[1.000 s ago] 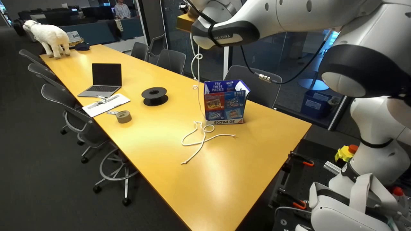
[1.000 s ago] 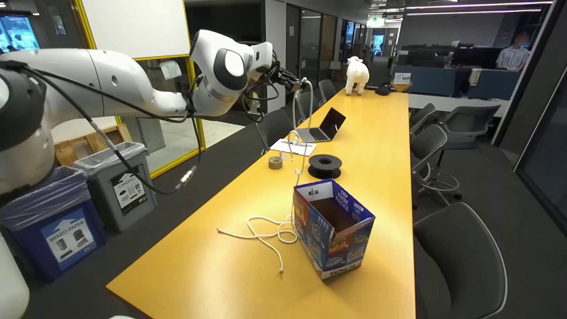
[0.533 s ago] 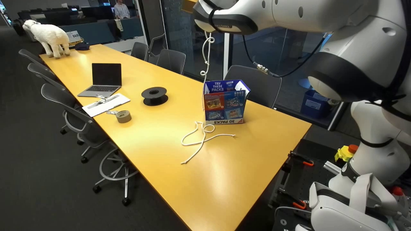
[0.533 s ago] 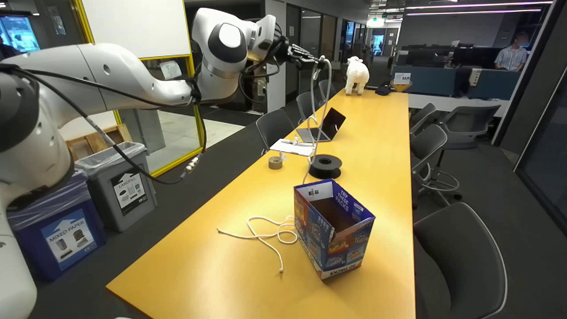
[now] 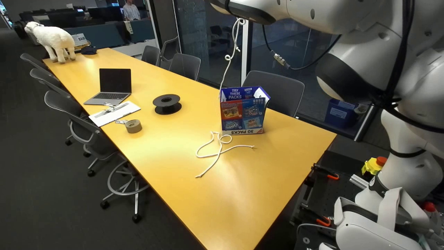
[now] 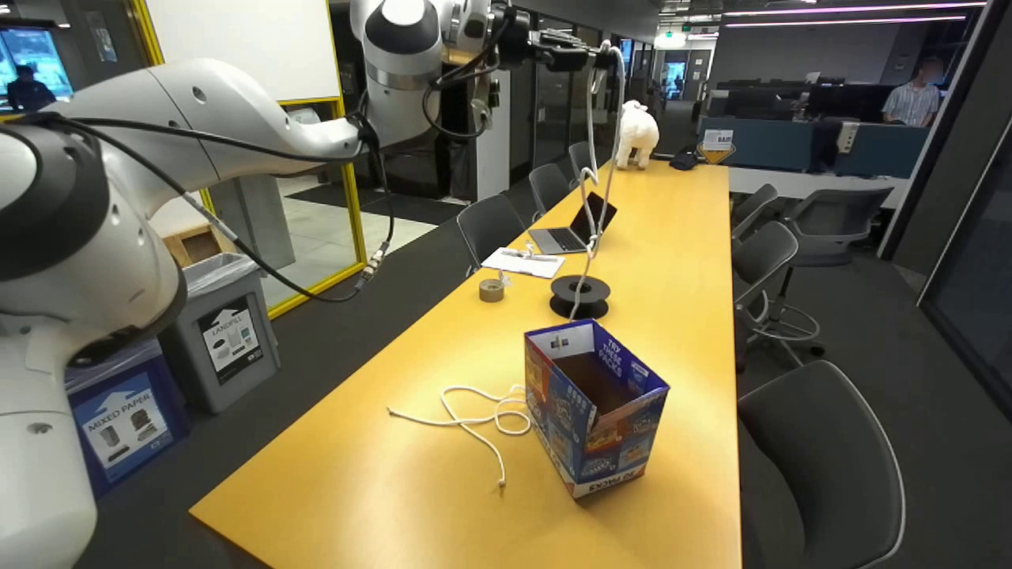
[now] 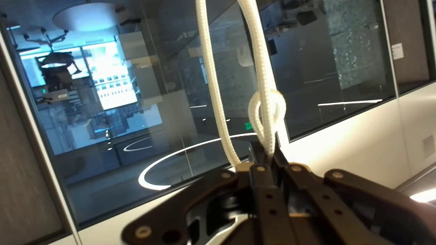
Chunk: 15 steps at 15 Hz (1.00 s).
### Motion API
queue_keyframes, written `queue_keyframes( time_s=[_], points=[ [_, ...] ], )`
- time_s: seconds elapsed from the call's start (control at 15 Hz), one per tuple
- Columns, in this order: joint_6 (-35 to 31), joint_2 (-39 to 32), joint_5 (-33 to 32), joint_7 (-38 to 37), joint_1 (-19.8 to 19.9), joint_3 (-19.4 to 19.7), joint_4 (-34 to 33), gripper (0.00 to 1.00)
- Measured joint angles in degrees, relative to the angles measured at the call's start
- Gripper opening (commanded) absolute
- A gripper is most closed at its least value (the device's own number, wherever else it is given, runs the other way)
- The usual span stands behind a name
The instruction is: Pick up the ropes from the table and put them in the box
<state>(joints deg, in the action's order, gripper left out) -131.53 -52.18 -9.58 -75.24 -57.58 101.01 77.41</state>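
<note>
A white knotted rope (image 5: 227,64) hangs from my gripper (image 6: 605,57), high above the table; it also shows in an exterior view (image 6: 618,103) and in the wrist view (image 7: 213,81). In the wrist view the gripper (image 7: 267,149) is shut on the rope, with strands on both sides of the left finger. In an exterior view the gripper is out of frame. The rope's lower end is hidden behind the open box (image 5: 242,114), which also shows in an exterior view (image 6: 553,403). A second white rope (image 5: 219,151) lies curled on the table beside the box, also seen there (image 6: 457,421).
On the yellow table (image 5: 239,194) are a black spool (image 5: 167,104), a tape roll (image 5: 133,126), a white clipboard (image 5: 118,113) and an open laptop (image 5: 115,83). A toy sheep (image 5: 53,38) stands at the far end. Chairs (image 6: 822,466) line the sides.
My gripper has risen and moved right in an exterior view, carrying the rope up with it. The hanging rope's lower part has lifted beside the box. The box and second rope have not moved.
</note>
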Motion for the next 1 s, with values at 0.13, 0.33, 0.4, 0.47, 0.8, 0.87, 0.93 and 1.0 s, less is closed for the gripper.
queue_keyframes(
  time_s=[0.13,0.33,0.4,0.47,0.8,0.87,0.93,1.0],
  points=[
    [3.95,-0.57,-2.17,-0.75,1.47,-0.01,-3.85,0.06],
    [9.83,-1.53,-5.15,-1.40,2.97,-0.15,-8.65,0.06],
    [11.54,-2.06,-5.69,-1.40,3.53,-0.16,-9.90,0.06],
    [13.13,-2.63,-6.06,-1.40,4.17,-0.16,-11.12,0.06],
    [21.26,-4.45,-9.12,-1.42,8.45,-0.09,-17.36,0.06],
    [22.22,-4.59,-9.72,-1.41,9.10,-0.09,-18.08,0.06],
    [22.74,-4.68,-10.13,-1.38,9.62,-0.10,-18.48,0.06],
    [22.92,-4.70,-10.32,-1.35,10.01,-0.15,-18.61,0.06]
  ],
)
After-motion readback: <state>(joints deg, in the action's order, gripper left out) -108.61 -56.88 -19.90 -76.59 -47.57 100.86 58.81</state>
